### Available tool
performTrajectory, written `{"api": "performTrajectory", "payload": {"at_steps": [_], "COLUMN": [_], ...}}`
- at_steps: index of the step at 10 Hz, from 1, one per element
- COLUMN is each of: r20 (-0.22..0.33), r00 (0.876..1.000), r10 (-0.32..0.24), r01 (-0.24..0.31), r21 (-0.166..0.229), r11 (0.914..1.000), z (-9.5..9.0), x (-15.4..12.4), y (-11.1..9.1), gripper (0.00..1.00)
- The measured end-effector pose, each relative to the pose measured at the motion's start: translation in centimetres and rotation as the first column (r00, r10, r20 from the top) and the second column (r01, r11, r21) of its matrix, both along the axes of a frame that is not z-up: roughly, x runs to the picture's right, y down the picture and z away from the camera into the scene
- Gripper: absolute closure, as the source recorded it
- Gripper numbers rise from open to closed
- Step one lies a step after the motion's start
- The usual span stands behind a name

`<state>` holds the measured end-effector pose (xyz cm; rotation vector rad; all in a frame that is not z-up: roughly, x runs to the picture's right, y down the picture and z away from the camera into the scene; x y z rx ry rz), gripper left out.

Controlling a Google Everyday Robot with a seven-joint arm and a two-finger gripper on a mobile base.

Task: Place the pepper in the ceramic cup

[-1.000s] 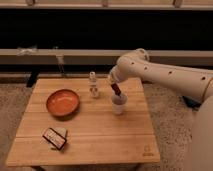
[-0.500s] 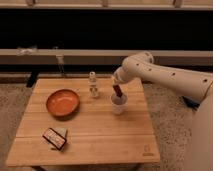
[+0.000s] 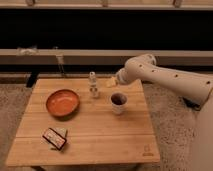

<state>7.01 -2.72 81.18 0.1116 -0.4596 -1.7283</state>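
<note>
No text, brand or number is showing legibly anywhere in the camera view. The flat dark box (image 3: 54, 138), lying at the near left of the wooden table (image 3: 100, 135), is carrying a pale label, but nothing on it is resolving into letters. A small dark mark (image 3: 146, 149) is sitting near the table's near right corner, too faint to make out. The gripper (image 3: 113, 82) is hovering just beyond the ceramic cup (image 3: 118, 103), bearing no visible markings.
</note>
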Motion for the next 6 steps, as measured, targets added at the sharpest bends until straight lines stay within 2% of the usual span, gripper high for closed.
{"api": "performTrajectory", "payload": {"at_steps": [3,6], "r20": [0.01,0.015], "r00": [0.999,0.999], "r10": [0.03,0.03], "r01": [-0.03,-0.03], "r21": [0.019,0.022], "r11": [0.9994,0.9993], "z": [-1.1,-1.4], "x": [1.0,1.0], "y": [-0.1,-0.2], "gripper": [0.2,0.2]}}
